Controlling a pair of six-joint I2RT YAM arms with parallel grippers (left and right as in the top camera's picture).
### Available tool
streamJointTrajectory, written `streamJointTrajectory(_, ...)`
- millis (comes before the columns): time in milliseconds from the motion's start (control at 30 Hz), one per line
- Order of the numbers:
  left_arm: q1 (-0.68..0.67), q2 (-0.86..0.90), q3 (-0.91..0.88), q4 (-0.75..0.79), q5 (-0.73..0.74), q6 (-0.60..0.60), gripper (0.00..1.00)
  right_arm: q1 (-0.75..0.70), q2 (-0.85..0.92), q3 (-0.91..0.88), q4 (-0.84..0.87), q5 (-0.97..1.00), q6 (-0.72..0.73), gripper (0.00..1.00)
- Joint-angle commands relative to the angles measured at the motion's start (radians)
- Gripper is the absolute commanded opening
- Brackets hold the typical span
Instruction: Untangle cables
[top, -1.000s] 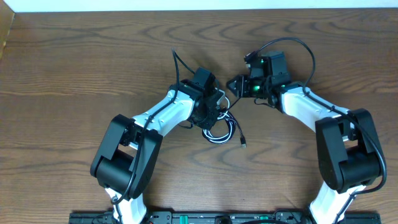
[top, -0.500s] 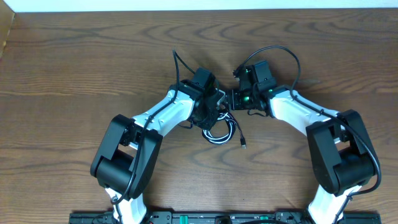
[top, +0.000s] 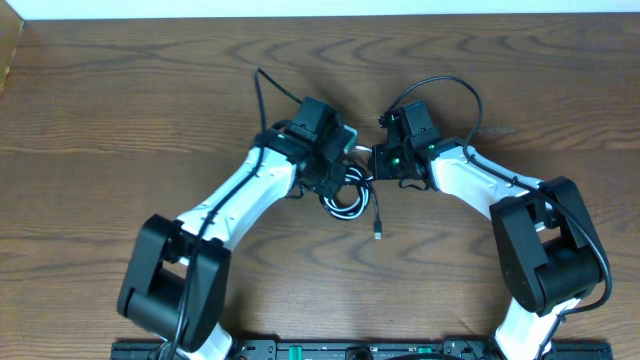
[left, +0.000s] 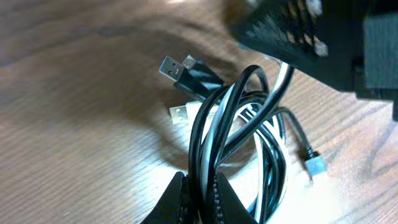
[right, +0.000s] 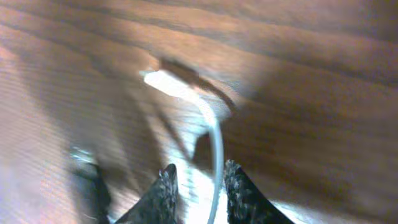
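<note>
Two central cables (top: 345, 199): left end effector (left: 202, 194) tight on both, right end effector (right: 200, 183) ajar astride white.

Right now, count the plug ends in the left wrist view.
3: black metal-tipped USB plug, upper left; white USB plug just below; small grey plug, right. Others may be hidden.

Brown wood-grain table (top: 100, 100); glossy black cable (left: 198, 127); white cable (left: 208, 155), seemingly greyish-white in the blurred right wrist view; white arm links (top: 240, 190), black joints (top: 190, 245); green light (top: 398, 160).
</note>
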Motion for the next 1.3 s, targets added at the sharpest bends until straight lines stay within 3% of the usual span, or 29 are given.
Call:
streamJointTrajectory(0, 0.026, -0.016, 0.012, 0.001, 0.005, -0.055, 0.08, 0.004, 0.003, 0.05, -0.066, 0.109, 0.016, 0.2)
streamJointTrajectory(200, 0.027, -0.016, 0.012, 0.064, 0.005, -0.128, 0.07, 0.004, 0.0, 0.099, -0.204, 0.153, 0.009, 0.2)
streamJointTrajectory(600, 0.03, -0.016, 0.012, 0.155, -0.103, -0.216, 0.08, 0.005, 0.0, 0.099, -0.431, -0.051, 0.0, 0.27)
streamJointTrajectory(800, 0.03, -0.019, 0.013, 0.162, -0.1, -0.209, 0.07, -0.011, -0.008, 0.149, -0.54, -0.198, -0.248, 0.33)
streamJointTrajectory(1033, 0.03, -0.063, 0.024, 0.145, -0.09, -0.209, 0.07, -0.066, -0.009, 0.289, -0.678, -0.2, -0.48, 0.37)
streamJointTrajectory(1267, 0.029, -0.151, 0.027, 0.094, -0.089, -0.181, 0.07, -0.108, -0.009, 0.401, -0.679, -0.26, -0.6, 0.43)
